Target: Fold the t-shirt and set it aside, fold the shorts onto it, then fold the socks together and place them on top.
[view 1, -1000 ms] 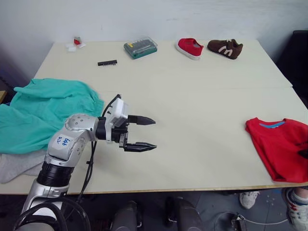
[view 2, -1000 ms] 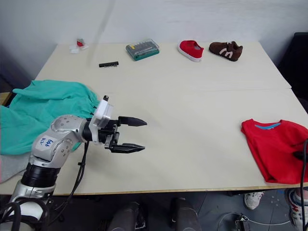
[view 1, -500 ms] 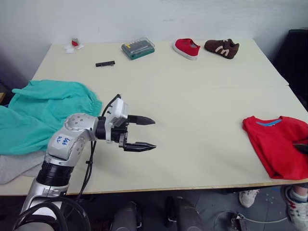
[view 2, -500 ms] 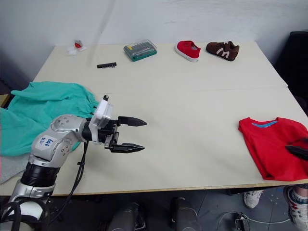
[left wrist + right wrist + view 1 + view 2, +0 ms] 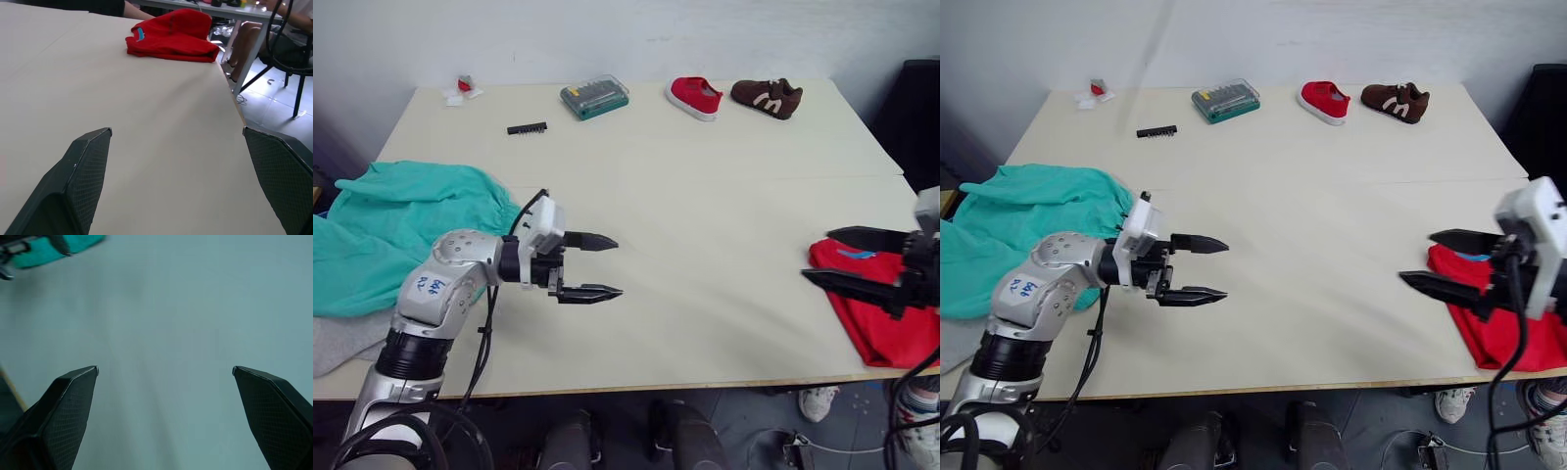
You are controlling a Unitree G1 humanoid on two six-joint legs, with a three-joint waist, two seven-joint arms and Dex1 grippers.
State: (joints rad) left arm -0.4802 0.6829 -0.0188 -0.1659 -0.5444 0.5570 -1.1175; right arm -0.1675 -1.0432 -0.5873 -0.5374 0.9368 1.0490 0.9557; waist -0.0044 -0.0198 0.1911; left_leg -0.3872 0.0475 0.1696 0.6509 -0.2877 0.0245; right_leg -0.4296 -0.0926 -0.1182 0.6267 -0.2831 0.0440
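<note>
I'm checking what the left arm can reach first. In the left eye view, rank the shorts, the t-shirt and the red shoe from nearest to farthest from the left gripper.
From the left gripper:
1. shorts, just behind it on the table's left side.
2. t-shirt, at the right near edge.
3. red shoe, at the far edge.

Soft, even indoor light leaves only faint shadows on the table, while the right wrist view looks bluish and blurred.
</note>
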